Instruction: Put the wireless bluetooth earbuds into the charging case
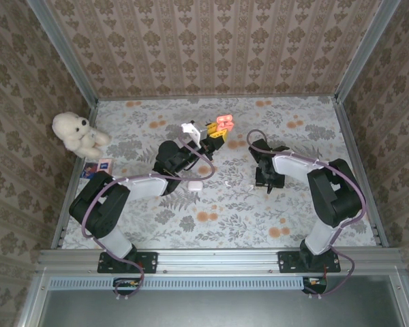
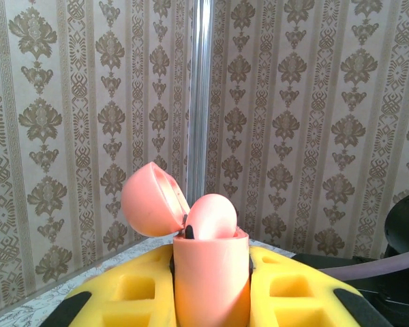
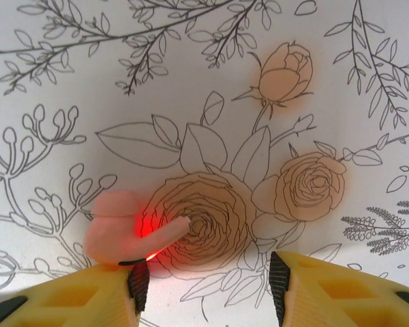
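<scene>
The left gripper (image 2: 211, 257) is clamped on an orange-pink charging case (image 2: 211, 300), which stands upright between its yellow fingers (image 2: 296, 293), long axis along them, with its lid (image 2: 152, 201) hinged open toward the left of the wrist view. The right gripper (image 3: 209, 274) hangs part-spread over the floral cloth (image 3: 191, 82), holding nothing. An orange-red earbud (image 3: 123, 235) lies flat at the tip of the finger on the left of its view, red light glowing, stem pointing across toward the gap.

Lab booth: aluminium frame (image 1: 218, 259), wallpaper (image 1: 211, 41)
</scene>
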